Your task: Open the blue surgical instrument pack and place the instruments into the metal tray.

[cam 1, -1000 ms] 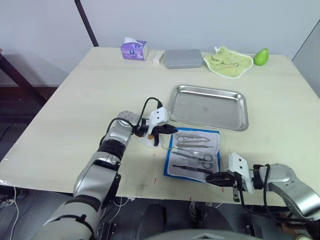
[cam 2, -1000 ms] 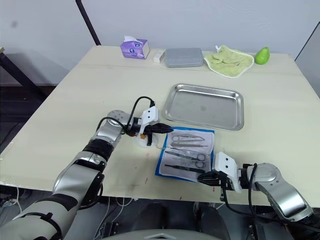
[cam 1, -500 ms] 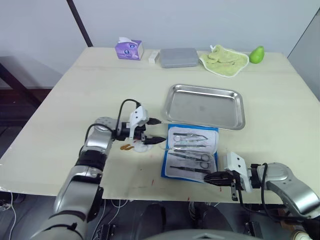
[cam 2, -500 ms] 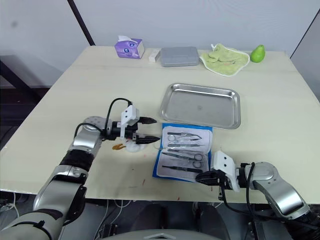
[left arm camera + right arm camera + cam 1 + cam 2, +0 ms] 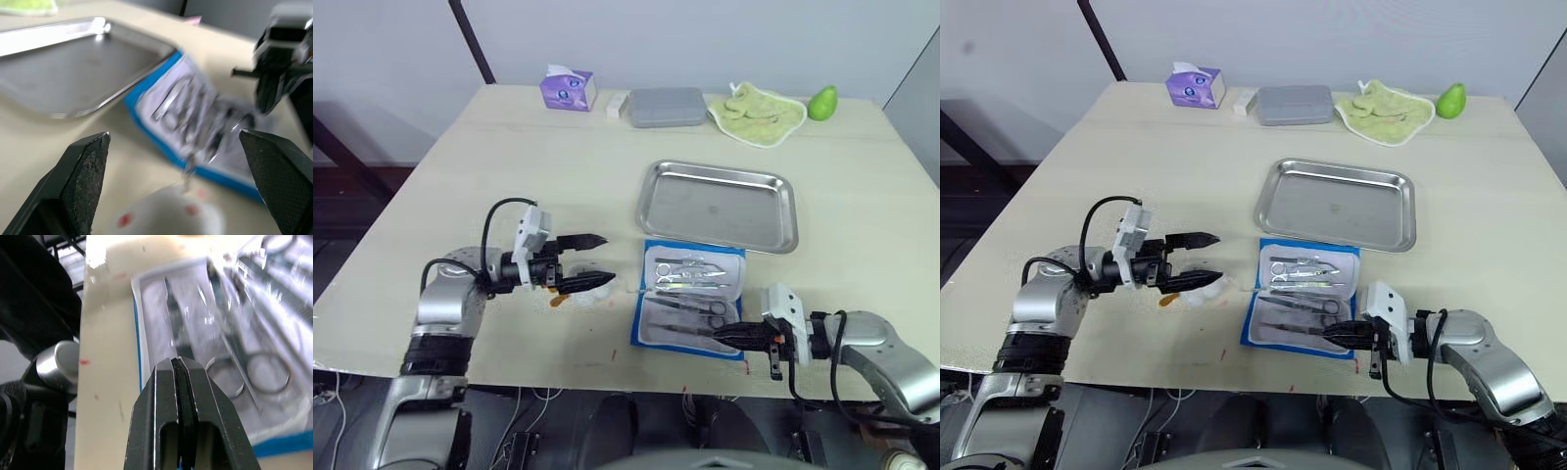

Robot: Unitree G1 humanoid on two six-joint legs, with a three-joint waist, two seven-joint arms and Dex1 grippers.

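Pack: my blue pack (image 5: 690,299) lies open on the table (image 5: 509,166), white lining up, just in front of the tray's near rim.
Instruments: instruments (image 5: 690,289) sit in the clear pockets – scissors and forceps in rows, ring handles toward my right on the lower scissors, toward my left on the upper ringed instrument.
Tray: metal tray (image 5: 718,206) sits just behind the pack, nothing in it.
Left gripper: my left gripper (image 5: 592,261) hovers low over the table to the left of the pack, fingers spread wide apart, gripping nothing. Tips point toward the pack, clear of its edge.
Under left gripper: a small white lump (image 5: 587,294) with an orange bit beside it lies on the table at the lower fingertip – can't tell whether it touches.
Right gripper: my right gripper (image 5: 720,335) is at the pack's near right corner, fingers pressed together. In the right wrist view the closed tips (image 5: 177,363) lie over the clear pocket by a dark tool; can't tell whether they pinch any plastic or fabric.
Back edge: tissue box (image 5: 567,90), grey flat box (image 5: 669,106), green cloth (image 5: 756,113) and a green pear (image 5: 822,101) line the far side, well away from both grippers.
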